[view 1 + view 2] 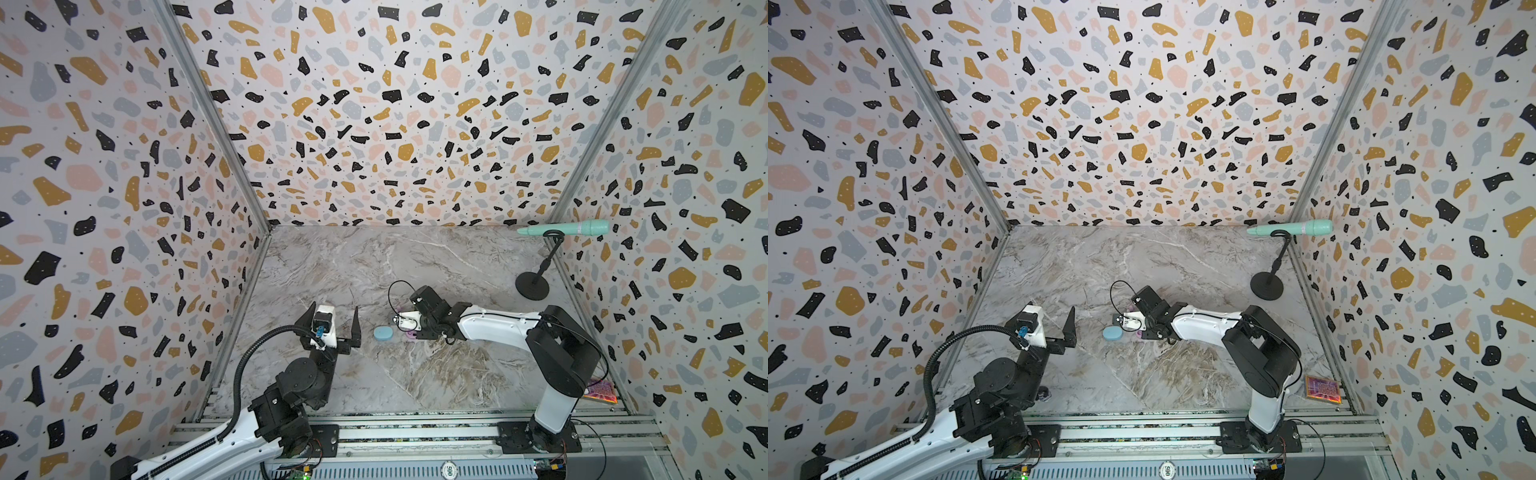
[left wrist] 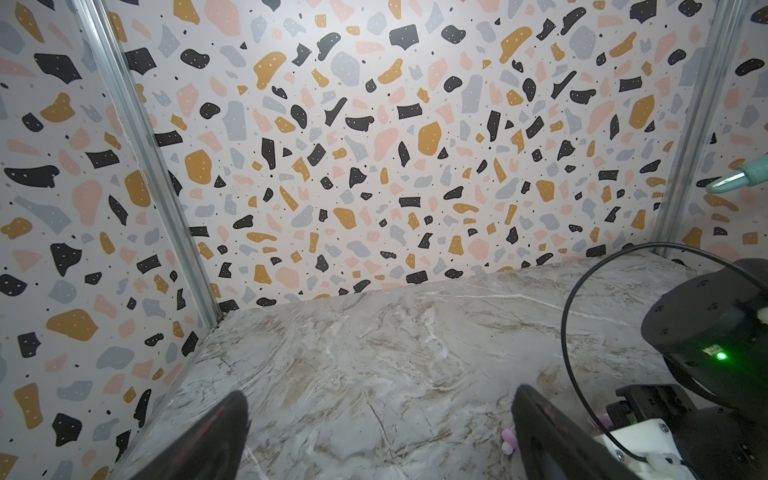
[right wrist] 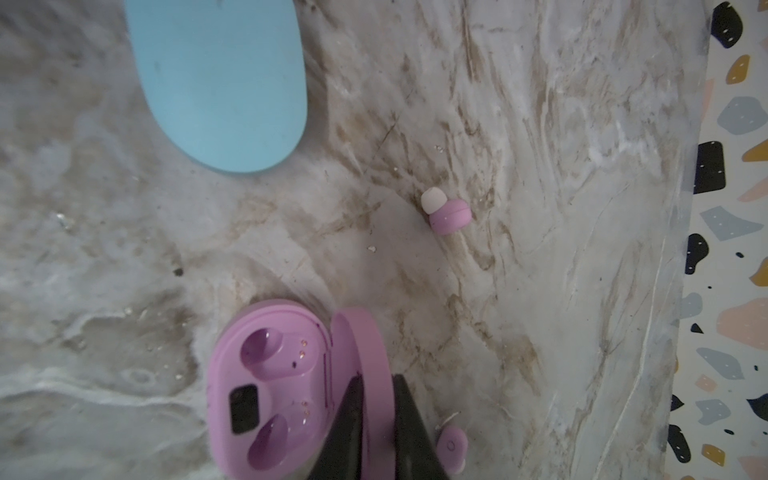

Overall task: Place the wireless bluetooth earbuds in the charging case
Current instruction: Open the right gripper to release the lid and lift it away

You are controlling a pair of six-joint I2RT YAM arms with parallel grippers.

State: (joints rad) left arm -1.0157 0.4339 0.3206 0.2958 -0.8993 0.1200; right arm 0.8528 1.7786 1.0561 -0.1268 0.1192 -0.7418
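Observation:
The pink charging case (image 3: 270,386) lies open on the marble table, and both of its wells are empty. My right gripper (image 3: 379,380) is shut on the case's upright lid (image 3: 365,345), one finger on each side. One pink earbud (image 3: 446,214) lies loose beyond the case, and it also shows as the pink earbud (image 2: 508,440) in the left wrist view. Another pink earbud (image 3: 451,449) lies right beside the gripper. A shut blue case (image 1: 383,333) (image 1: 1113,333) sits just left of the pink one. My left gripper (image 1: 332,309) (image 2: 380,395) hangs open and empty, left of the blue case.
A teal wand (image 1: 569,228) rests on a black stand (image 1: 532,284) at the back right corner. A colourful card (image 1: 1323,388) lies at the front right. Terrazzo-patterned walls close in three sides, and a metal rail (image 1: 415,432) runs along the front.

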